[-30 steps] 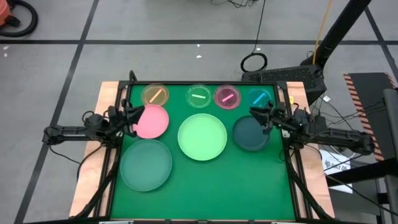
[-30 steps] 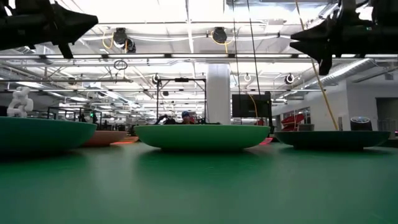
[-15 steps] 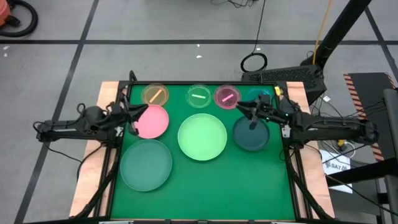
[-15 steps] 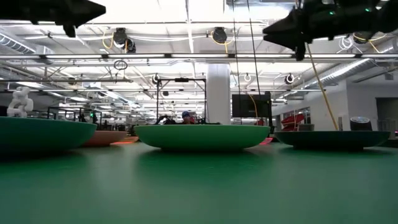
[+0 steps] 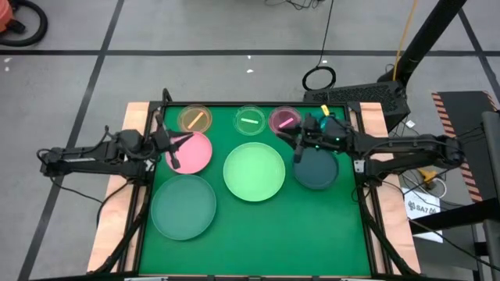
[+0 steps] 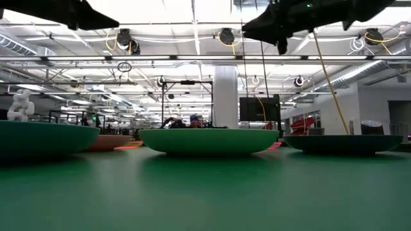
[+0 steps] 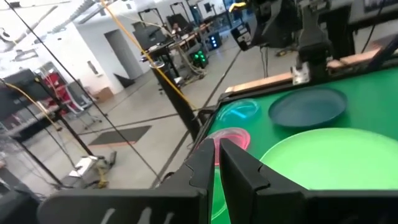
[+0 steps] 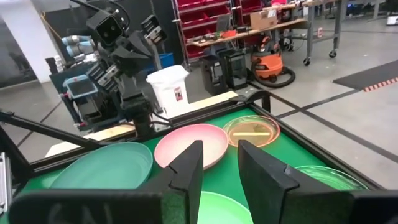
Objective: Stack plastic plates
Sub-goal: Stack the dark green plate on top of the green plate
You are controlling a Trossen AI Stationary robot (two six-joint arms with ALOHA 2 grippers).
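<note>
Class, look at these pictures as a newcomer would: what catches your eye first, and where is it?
The bright light green plate at the middle of the green table stands out first, flanked by the pink plate and dark teal plate, with the teal-green plate nearer the front left. Four small translucent plates line the far edge. Two dark arms reach in, the left hand over the pink plate, the right hand by the teal one.

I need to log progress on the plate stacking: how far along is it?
Nothing is stacked yet: the four large plates, like the light green plate, and the small ones lie apart. The left gripper, shut and empty, hovers over the pink plate; the right gripper holds nothing. All stacking remains.
</note>
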